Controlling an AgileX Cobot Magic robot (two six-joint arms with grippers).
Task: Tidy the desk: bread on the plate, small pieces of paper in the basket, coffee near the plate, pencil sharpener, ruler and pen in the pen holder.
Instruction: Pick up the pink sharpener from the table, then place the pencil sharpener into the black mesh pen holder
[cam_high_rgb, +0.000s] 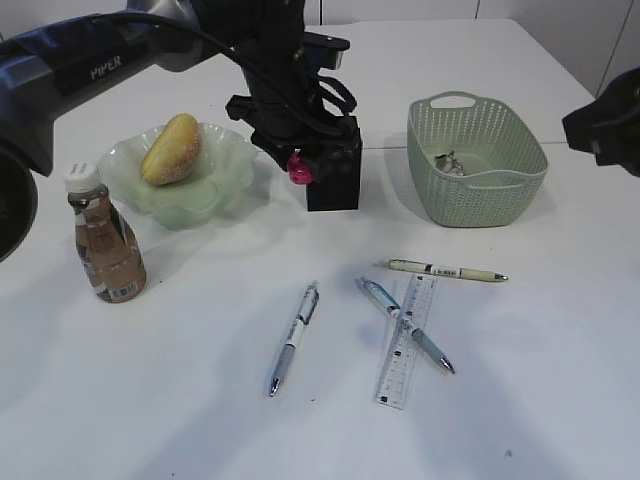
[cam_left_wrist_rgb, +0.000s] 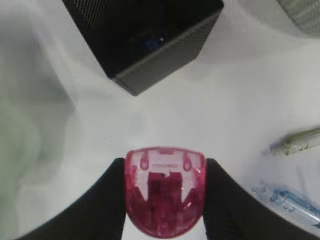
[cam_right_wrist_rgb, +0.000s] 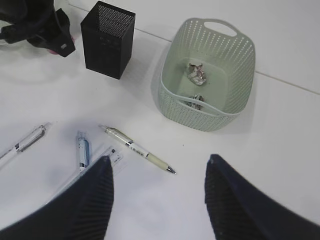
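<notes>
Nearest the exterior camera lie three pens (cam_high_rgb: 294, 340) and the clear ruler (cam_high_rgb: 407, 341) on the white surface (cam_high_rgb: 150, 400), all in front of the pen holder (cam_high_rgb: 335, 170). We pinch the pink pencil sharpener (cam_left_wrist_rgb: 165, 197) between our left fingers (cam_left_wrist_rgb: 100, 205), just beside the pen holder and, from what we can tell, near its upper rim on the plate side. Our right fingers (cam_right_wrist_rgb: 95, 200) stand spread and hold nothing, hovering in front of the pen holder and off toward the basket (cam_high_rgb: 478, 160). Bread (cam_high_rgb: 172, 148) sits on the plate (cam_high_rgb: 215, 190), the coffee (cam_high_rgb: 104, 240) stands near it, and paper scraps (cam_right_wrist_rgb: 195, 72) lie in the basket. We judge the risk to be releasing before the sharpener clears the rim: it would strike the edge and drop outside. The holder's mouth is narrow, and one pen crosses the ruler, which may complicate gripping. Open surface lies around the pens.
</notes>
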